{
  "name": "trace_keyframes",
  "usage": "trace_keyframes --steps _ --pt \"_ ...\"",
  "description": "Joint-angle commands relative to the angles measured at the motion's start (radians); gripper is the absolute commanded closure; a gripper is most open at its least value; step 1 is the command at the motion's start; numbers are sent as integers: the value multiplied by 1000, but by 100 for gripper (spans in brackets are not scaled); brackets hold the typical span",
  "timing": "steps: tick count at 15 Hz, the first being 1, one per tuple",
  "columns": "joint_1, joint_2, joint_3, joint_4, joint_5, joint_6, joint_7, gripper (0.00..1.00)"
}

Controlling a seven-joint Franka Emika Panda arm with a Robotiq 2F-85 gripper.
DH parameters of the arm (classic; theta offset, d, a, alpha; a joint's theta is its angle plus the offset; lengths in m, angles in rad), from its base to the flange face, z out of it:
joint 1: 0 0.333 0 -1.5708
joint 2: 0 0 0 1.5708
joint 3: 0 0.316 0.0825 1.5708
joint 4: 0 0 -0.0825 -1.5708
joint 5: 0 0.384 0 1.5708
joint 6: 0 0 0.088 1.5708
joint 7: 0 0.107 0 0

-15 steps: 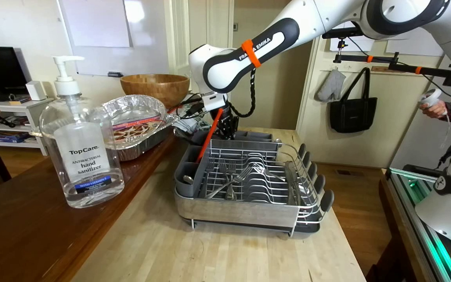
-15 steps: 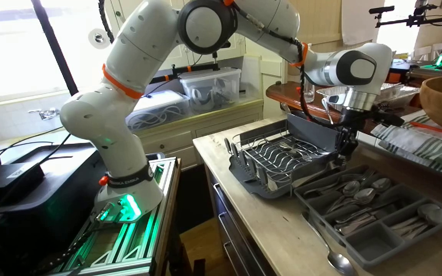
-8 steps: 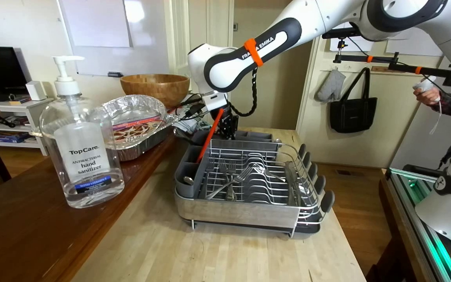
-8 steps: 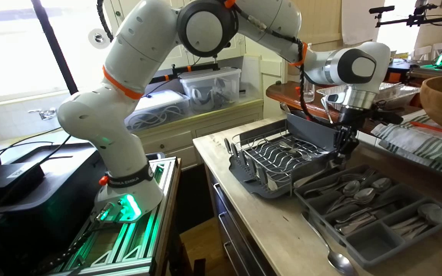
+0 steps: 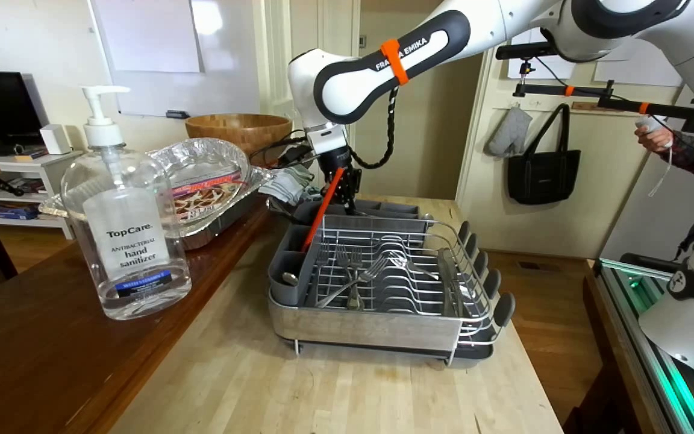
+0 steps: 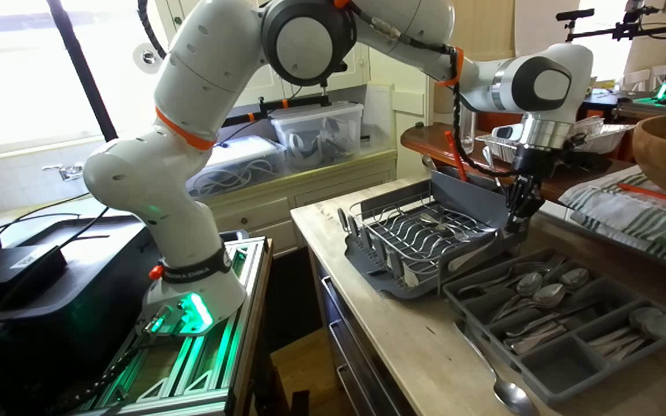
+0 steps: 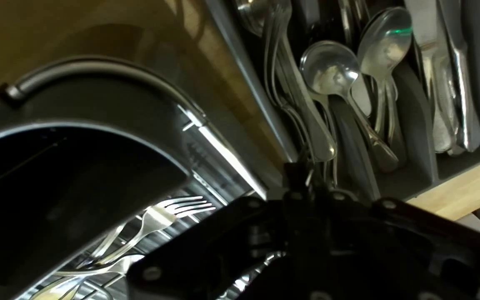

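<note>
Gripper (image 7: pixel 299 175) closed, end of dish rack (image 5: pixel 365 328), near cutlery tray (image 6: pixel 564 367); whether anything's pinched, can't tell. Likely transfer step; next move needs clearance over both.

Sanitizer bottle (image 5: pixel 133 235), foil trays (image 5: pixel 217 154) and a wooden bowl (image 5: pixel 240 134)
The sanitizer bottle, its liquid low, stands on a dark wooden counter (image 5: pixel 40 355) near the foil trays; a striped towel (image 6: pixel 654 215) lies near the wooden bowl. A gray oven mitt (image 5: pixel 509 131) and a black bag (image 5: pixel 544 175) hang side by side; 2 clear bins (image 6: pixel 317 136) sit together.
</note>
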Motion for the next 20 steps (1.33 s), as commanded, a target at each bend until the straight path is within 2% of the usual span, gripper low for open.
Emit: trace_keyframes --steps 1,2,3,4,8,9,12,20 --pt "15 -33 -38 5 -18 -39 -22 99" --pt "22 -40 -53 3 -32 -42 -23 99" --pt "74 -48 -126 5 1 -55 -43 99" --pt "32 -36 -74 5 -45 -72 -23 99" --pt "39 -17 -92 -4 -58 -105 -21 99" --pt "81 -20 -151 -11 -27 -92 -32 99" --pt "104 -10 -186 -14 -22 -61 -17 99" --pt "116 -4 -214 -38 0 24 -7 99"
